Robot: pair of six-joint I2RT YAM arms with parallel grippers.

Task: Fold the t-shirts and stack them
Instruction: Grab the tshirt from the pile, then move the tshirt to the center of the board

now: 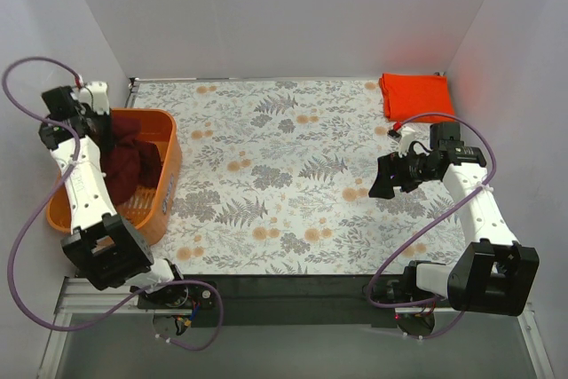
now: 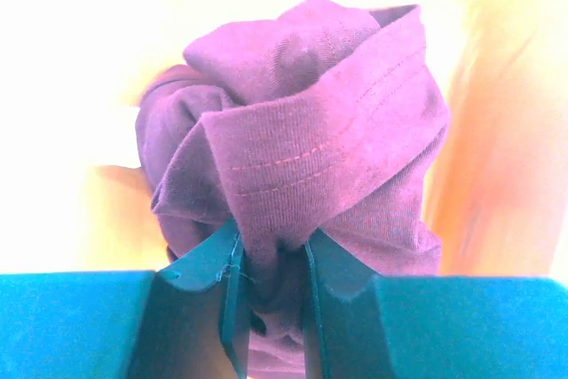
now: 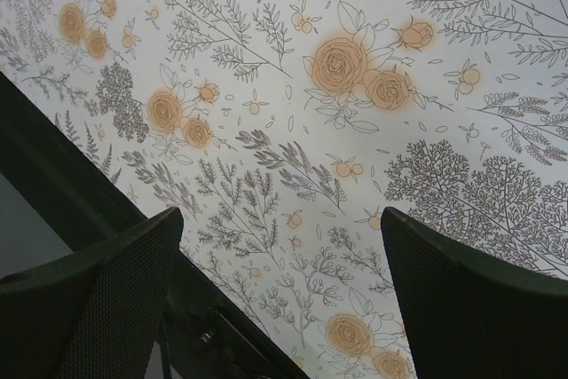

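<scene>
The dark maroon t-shirt [image 1: 127,155] hangs bunched up over the orange basket [image 1: 170,179] at the left. My left gripper [image 1: 104,133] is up above the basket. In the left wrist view its jaws [image 2: 272,235] are shut on a hemmed fold of the maroon t-shirt [image 2: 302,139], with cloth pinched between the fingers. The bright orange-red t-shirt [image 1: 415,95] rests as a folded rectangle at the far right corner. My right gripper [image 1: 380,182] hovers open above the floral table on the right, with nothing between its fingers [image 3: 280,215].
The table wears a floral cloth [image 1: 284,157]. A black strip [image 1: 293,283] runs along its near edge and shows under the right gripper [image 3: 53,175]. White walls close in the left, back and right sides. The basket wall [image 2: 506,175] shows below the left gripper.
</scene>
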